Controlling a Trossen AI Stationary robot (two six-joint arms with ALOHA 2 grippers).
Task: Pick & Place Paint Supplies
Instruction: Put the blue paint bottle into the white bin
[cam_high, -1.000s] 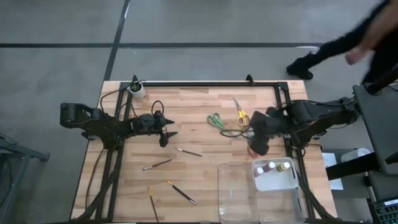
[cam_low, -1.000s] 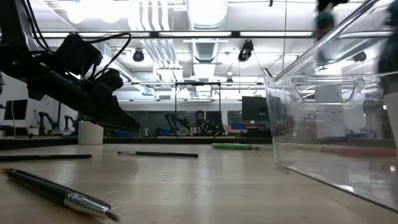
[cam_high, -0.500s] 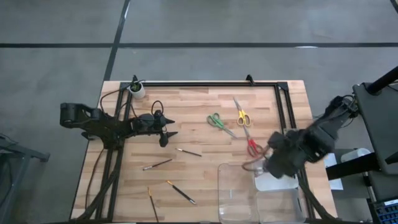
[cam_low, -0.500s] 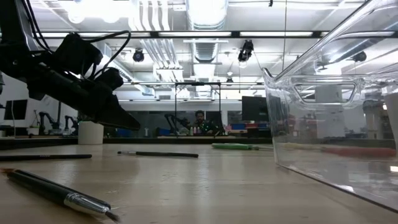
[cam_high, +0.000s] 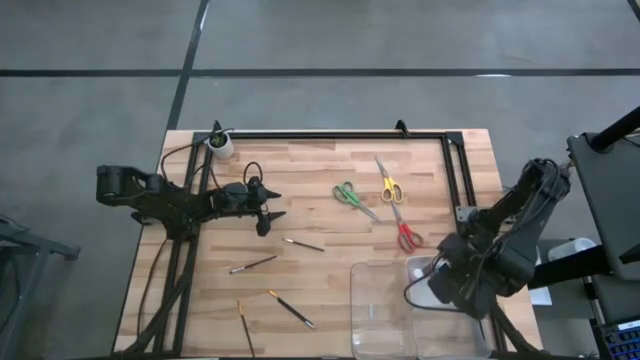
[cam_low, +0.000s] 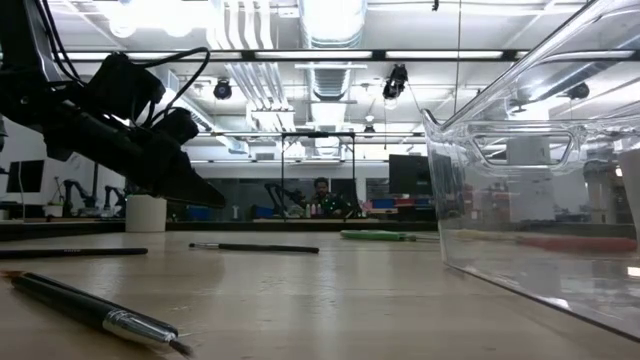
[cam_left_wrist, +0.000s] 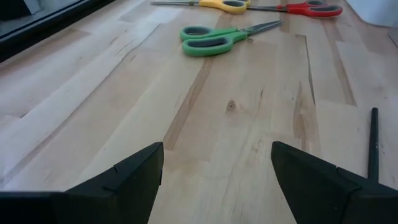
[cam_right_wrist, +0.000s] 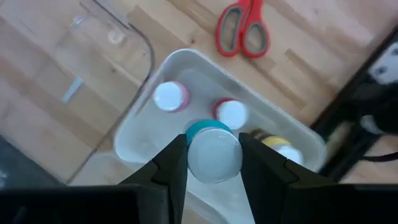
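My right gripper hangs over the white tray at the table's near right, shut on a teal paint bottle with a pale cap. Pink, red and yellow bottles stand upright in that tray. Red scissors, yellow scissors and green scissors lie flat on the wood, and several thin brushes lie near the middle. My left gripper waits open at the left, low over the table. My right gripper pinches the teal bottle between its two fingers, one on each side of its upper body just under the cap. The fingers come from above, pointing down. The bottle stays upright, lifted clear above the white tray.
A clear plastic container stands beside the white tray at the near edge and fills the right of the low view. A white round cup stands at the far left corner. A black frame rail runs along the far edge.
My right gripper has swung from beside the scissors toward the table's near right, sunk a little and rolled about its own axis, ending over the white tray. A person beyond the far right corner has left the view.
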